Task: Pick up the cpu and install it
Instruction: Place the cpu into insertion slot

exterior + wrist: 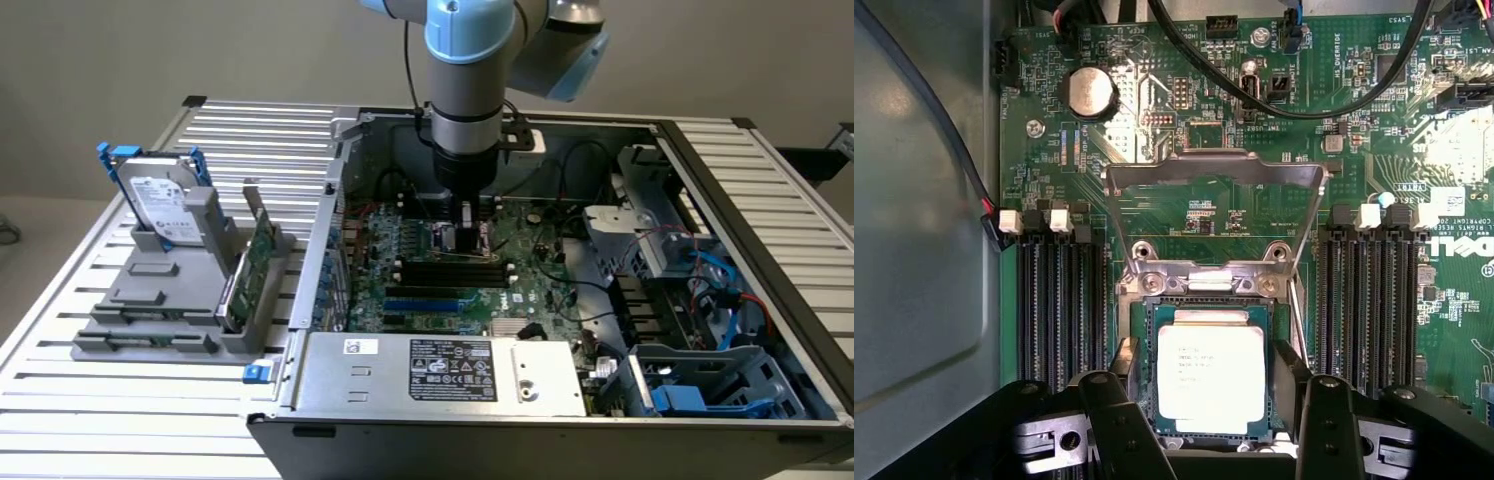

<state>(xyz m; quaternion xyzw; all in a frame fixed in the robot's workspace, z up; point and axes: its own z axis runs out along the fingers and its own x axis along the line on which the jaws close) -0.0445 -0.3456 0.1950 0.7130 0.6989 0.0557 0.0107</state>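
Observation:
The cpu (1211, 372), a small square chip with a silvery top, lies flat inside the motherboard socket (1204, 292). My gripper (1211, 415) straddles it, with one black finger (1122, 395) against one side of the chip and the other finger against the opposite side, shut on it. The socket's metal load plate (1214, 170) stands swung up and open beyond the chip. In the exterior view the gripper (465, 238) reaches straight down into the open computer case (747, 190), low over the motherboard (534, 290), and hides the chip.
Black memory slots (1059, 300) flank the socket on both sides, and black cables (1294, 100) arc over the board. A grey holder (154, 300) at the exterior view's left carries a hard drive (167, 205) and a green card (256, 265). The power supply (441, 370) fills the case's near corner.

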